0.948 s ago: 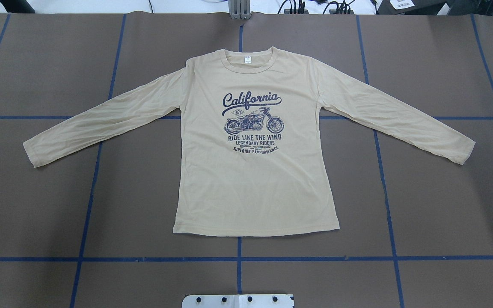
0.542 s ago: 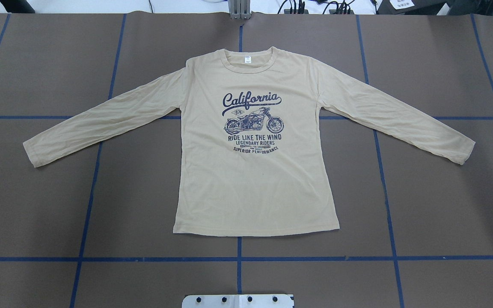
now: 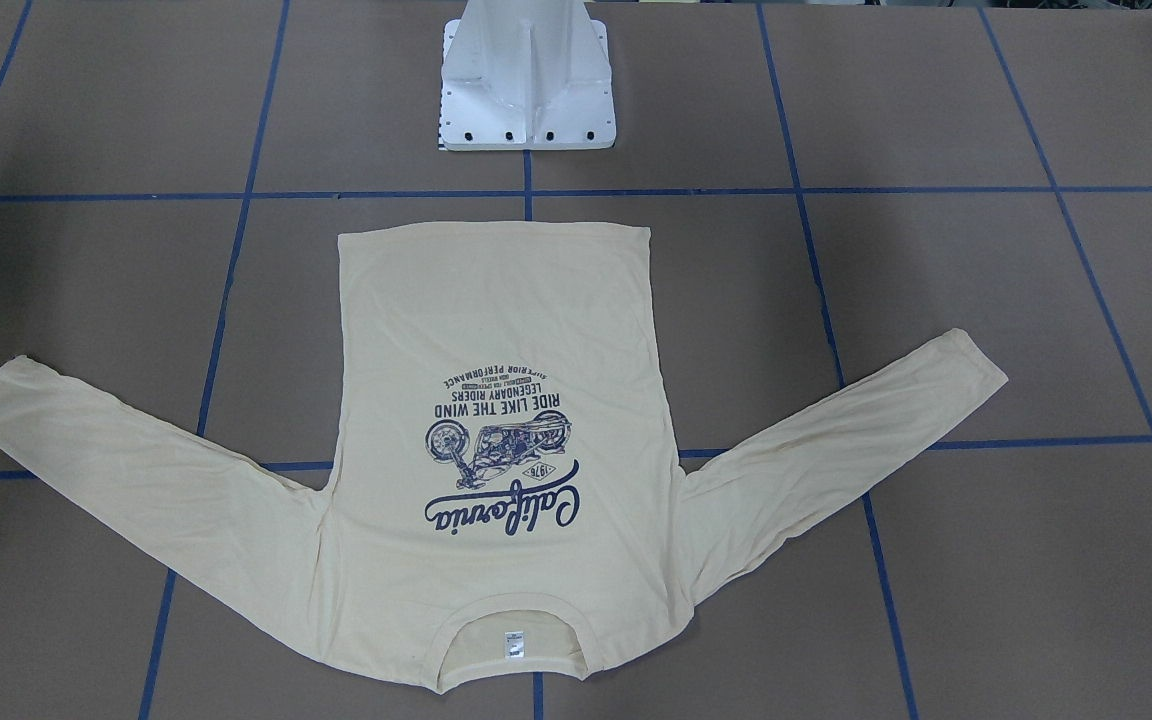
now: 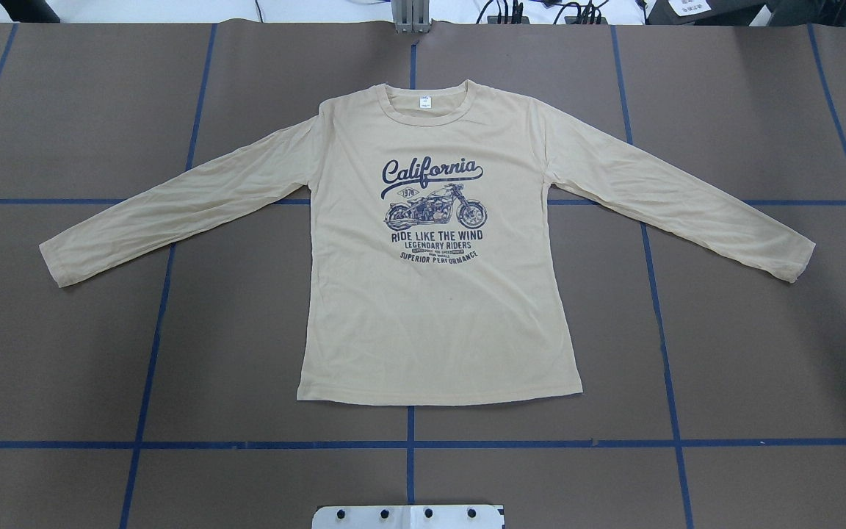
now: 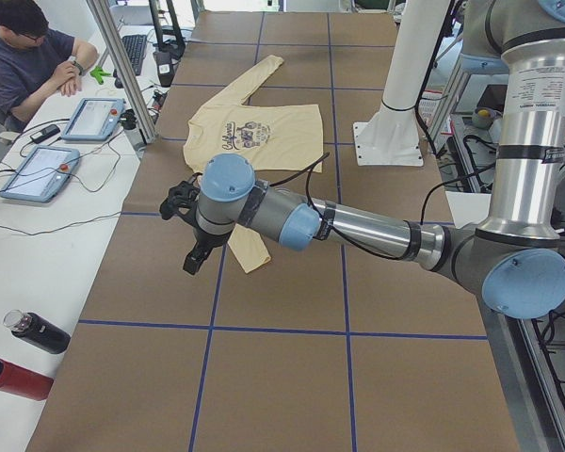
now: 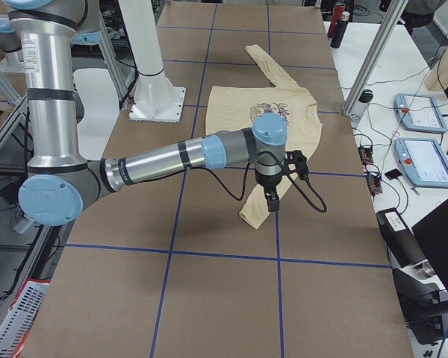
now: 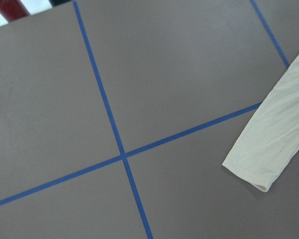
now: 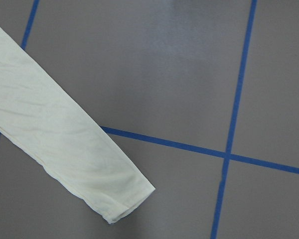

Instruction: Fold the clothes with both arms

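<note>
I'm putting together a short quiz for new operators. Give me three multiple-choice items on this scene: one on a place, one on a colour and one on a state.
1. Relative to the white pedestal base, where is the T-shirt's collar?
A) at the far end, away from it
B) at the end nearest it
C) turned sideways to it

2. What colour are the tape lines on the table?
A) red
B) white
C) blue

3. How does the T-shirt lie?
A) folded in half
B) spread flat, print up, both sleeves out
C) bunched in a heap

Answers:
1. A, since the hem is the edge next to the base and the collar is at the opposite end.
2. C, since the grid lines show blue in every view.
3. B, since the whole print and both sleeves are visible, with no fold.
</note>
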